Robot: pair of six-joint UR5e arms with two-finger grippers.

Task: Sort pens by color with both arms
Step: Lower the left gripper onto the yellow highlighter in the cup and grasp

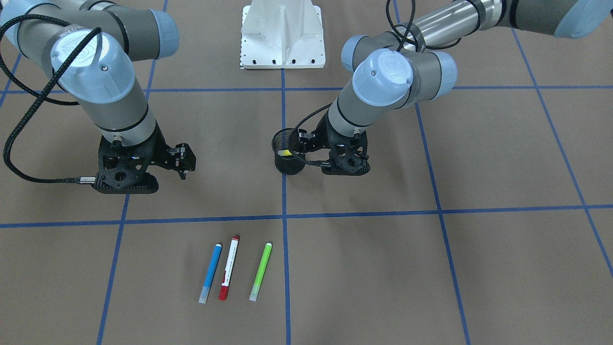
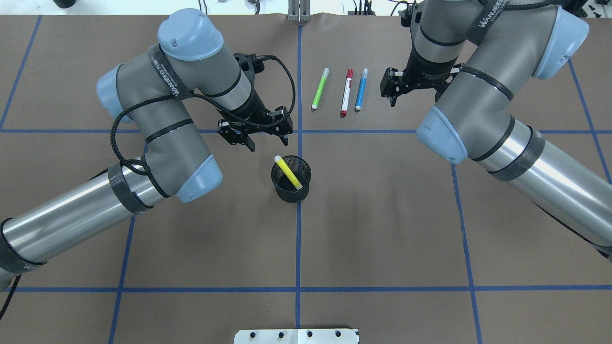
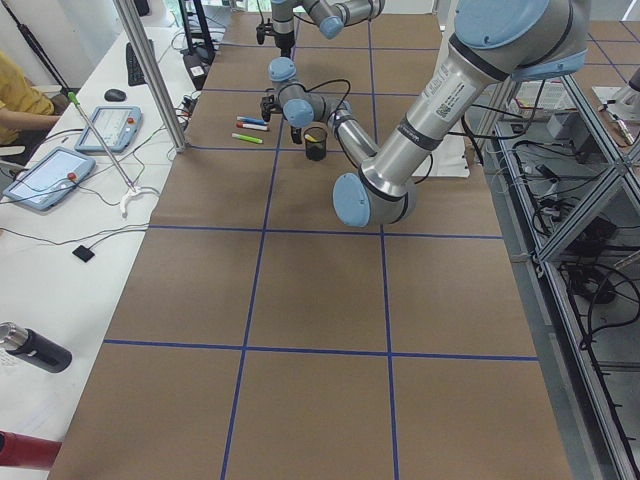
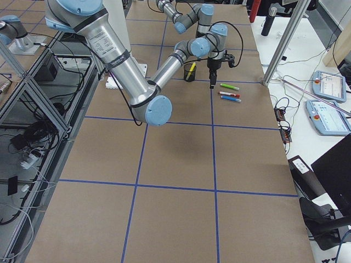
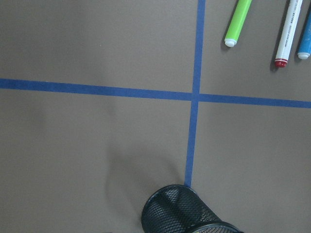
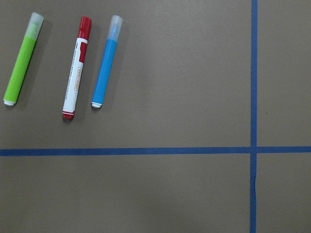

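Fingers (image 2: 250, 143) of the left gripper (image 2: 268, 143) hang spread, empty, beside the mesh cup (image 2: 292, 195); the right gripper (image 2: 393, 98), farther off, is open and empty. Beyond the cup, red pen (image 2: 346, 92) and blue pen (image 2: 361, 89) lie close; grabbing one may nudge the other. Four pens: these, one green pen (image 2: 320, 89) alongside, one yellow pen (image 2: 288, 173) leaning in the single cup.

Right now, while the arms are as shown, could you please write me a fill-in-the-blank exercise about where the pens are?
The yellow pen leans inside the black mesh ____. Between the green pen and the blue pen lies a white-barrelled pen with a ____ cap. The right end effector hangs closest to the ____ pen.
Missing words: cup; red; blue.
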